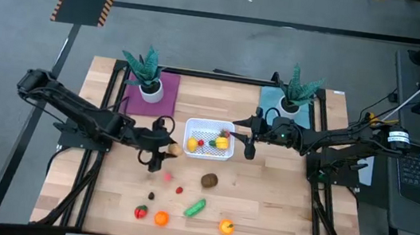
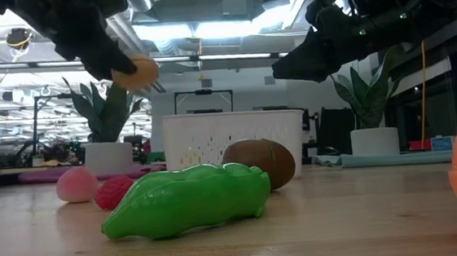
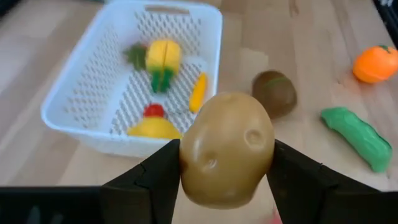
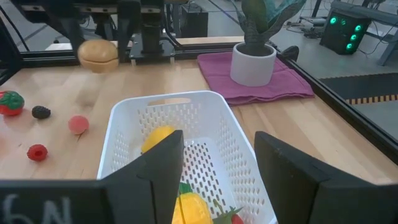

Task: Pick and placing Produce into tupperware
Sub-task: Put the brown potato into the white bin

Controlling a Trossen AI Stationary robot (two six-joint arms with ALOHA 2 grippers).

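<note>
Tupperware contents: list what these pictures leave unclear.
- Tupperware, low view: its wall hides everything inside.
- Right wrist view: the open right gripper covers part of the contents.
- High view: pieces inside are too small to identify.
- Left wrist view: the potato in the left gripper hides the near corner.

The tupperware [image 1: 210, 140] sits between two potted plants [image 1: 149, 75], with loose produce [image 1: 196, 207] in front.

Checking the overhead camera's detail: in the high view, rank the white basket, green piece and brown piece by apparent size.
1. white basket
2. green piece
3. brown piece, close to the green piece, so those two are unsure.
</note>
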